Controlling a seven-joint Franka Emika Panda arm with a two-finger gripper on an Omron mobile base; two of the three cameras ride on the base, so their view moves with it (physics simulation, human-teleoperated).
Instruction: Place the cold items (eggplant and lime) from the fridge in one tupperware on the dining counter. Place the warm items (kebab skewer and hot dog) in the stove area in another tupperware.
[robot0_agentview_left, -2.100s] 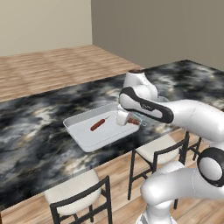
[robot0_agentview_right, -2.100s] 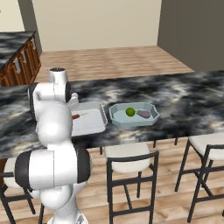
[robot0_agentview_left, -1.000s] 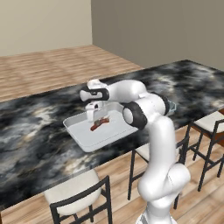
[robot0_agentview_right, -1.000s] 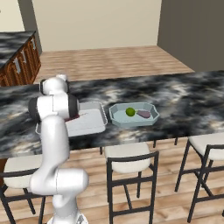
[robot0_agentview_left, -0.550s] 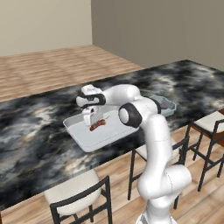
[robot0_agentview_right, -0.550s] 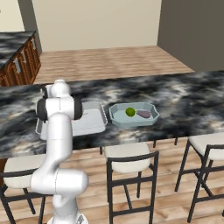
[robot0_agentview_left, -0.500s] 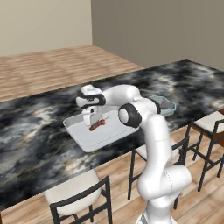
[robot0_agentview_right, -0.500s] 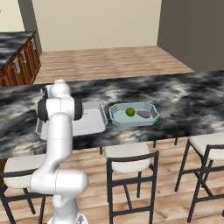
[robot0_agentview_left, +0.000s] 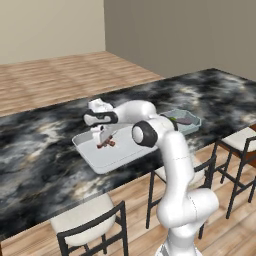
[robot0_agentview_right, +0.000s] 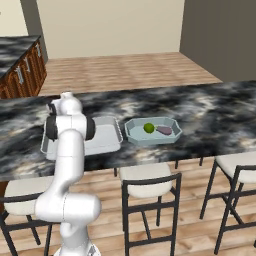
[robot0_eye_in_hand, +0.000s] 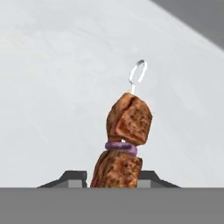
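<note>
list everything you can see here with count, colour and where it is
glossy black-and-white marbled dining counter: one, runs across both base views
shallow pale grey tupperware tray: one, on the counter in front of the arm
brown meat kebab skewer with a purple ring and metal loop: one, lying in the tray, between the claw's fingertips
pale blue-grey octagonal tupperware: one, on the counter beside the tray
small yellow-green lime: one, inside the octagonal tupperware
dark purple-grey eggplant: one, inside it, next to the lime
black-framed stools with cream seats: at least three, along the counter's near side
brown wood cabinet under a dark worktop: one, far left in the right base view
white arm's claw: one, low over the tray
</note>
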